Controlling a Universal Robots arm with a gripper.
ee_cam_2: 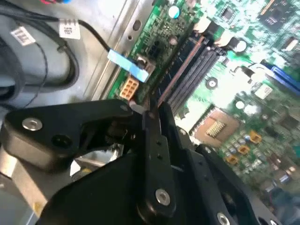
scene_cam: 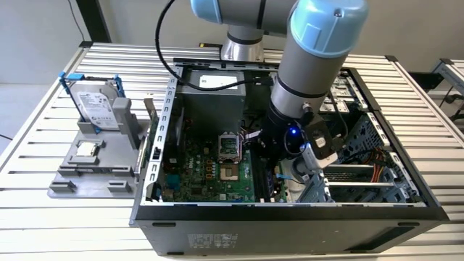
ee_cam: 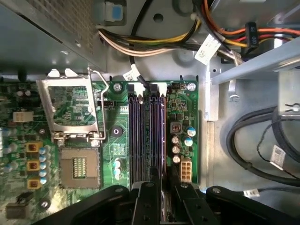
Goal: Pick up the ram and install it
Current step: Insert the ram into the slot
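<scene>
My gripper (scene_cam: 280, 172) reaches down inside the open computer case (scene_cam: 290, 220), over the green motherboard (scene_cam: 210, 174). In both wrist views its black fingers (ee_cam: 146, 197) stand close together, shut on the ram (ee_cam: 163, 176). The ram shows edge-on as a thin dark strip. It runs from the gripper (ee_cam: 164, 188) along the outermost of the dark memory slots (ee_cam: 140, 136), beside the small capacitors. In the second wrist view the ram's (ee_cam_2: 177, 77) thin brownish edge runs out from the gripper (ee_cam_2: 151, 111) along that slot. I cannot tell how deep it sits.
The empty processor socket (ee_cam: 79, 164) with its raised metal frame lies beside the slots. Bundled cables (ee_cam: 262, 150) and a drive cage (scene_cam: 362, 174) crowd the other side. On the exterior view's left, a grey fixture (scene_cam: 87, 168) holds a hard drive (scene_cam: 98, 103) and a green card (scene_cam: 152, 117).
</scene>
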